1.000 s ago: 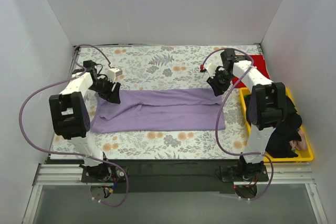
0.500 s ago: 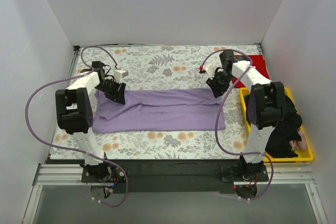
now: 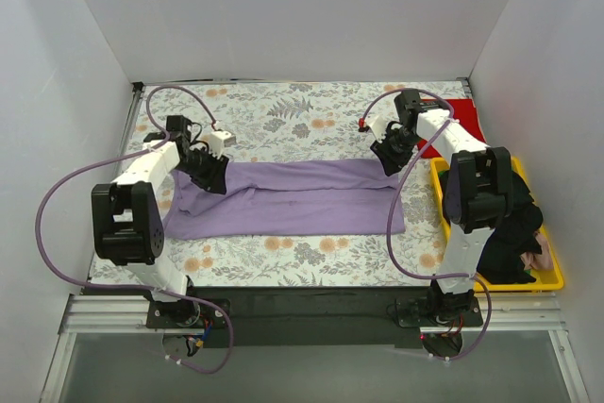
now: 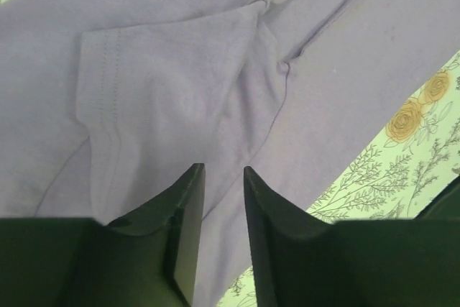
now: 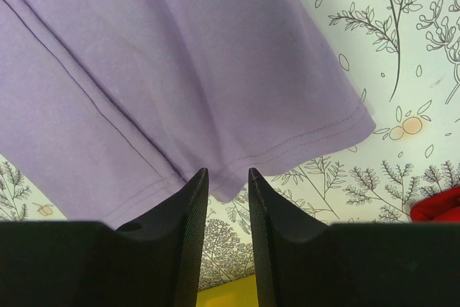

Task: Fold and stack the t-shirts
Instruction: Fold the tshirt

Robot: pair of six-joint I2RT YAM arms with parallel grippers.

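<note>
Lavender-purple soft cloth t-shirt flat on floral-print worktop; looks light, limp, take by hems. Right hand narrow, just above far-right hem corner; left hand narrow over sleeve, grip unclear.

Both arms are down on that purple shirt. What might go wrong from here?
The right jaws, still part open, may pinch only the edge of the lavender t-shirt by its corner; it might slip out when lifted. The left jaws sit by a folded-in sleeve and may grab uneven layers, skewing the fold. The right arm's cable hangs near the shirt's end and could drag it.
</note>
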